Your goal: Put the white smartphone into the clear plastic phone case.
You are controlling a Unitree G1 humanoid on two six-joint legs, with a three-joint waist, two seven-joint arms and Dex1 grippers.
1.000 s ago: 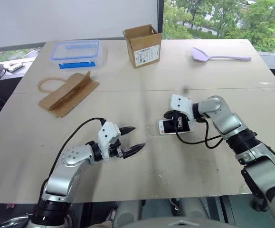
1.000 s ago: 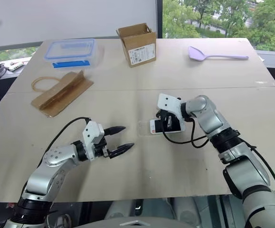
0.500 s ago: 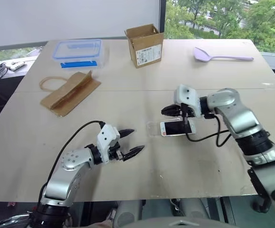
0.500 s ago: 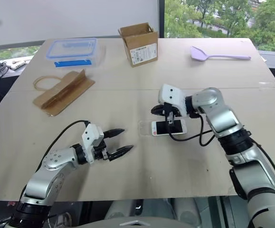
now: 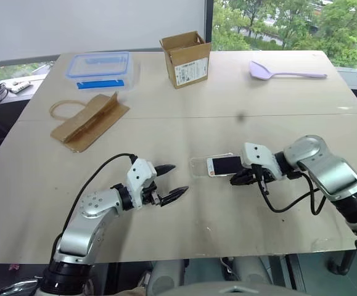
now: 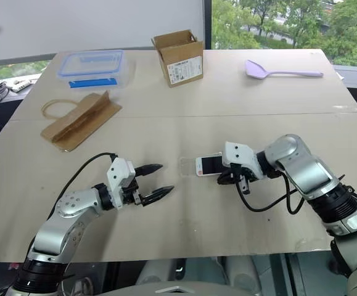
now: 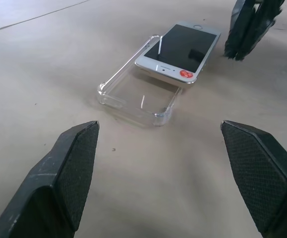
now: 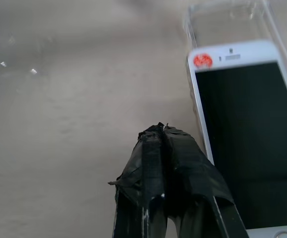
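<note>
Smartphone (image 7: 179,52) half inside clear case (image 7: 138,94), left jaws wide, right jaws closed, empty.

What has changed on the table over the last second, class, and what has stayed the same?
The right claw, shut, drew back off the white smartphone towards the robot and now sits beside it. The phone stayed partly in the clear plastic phone case. The left claw stayed open and in place.
</note>
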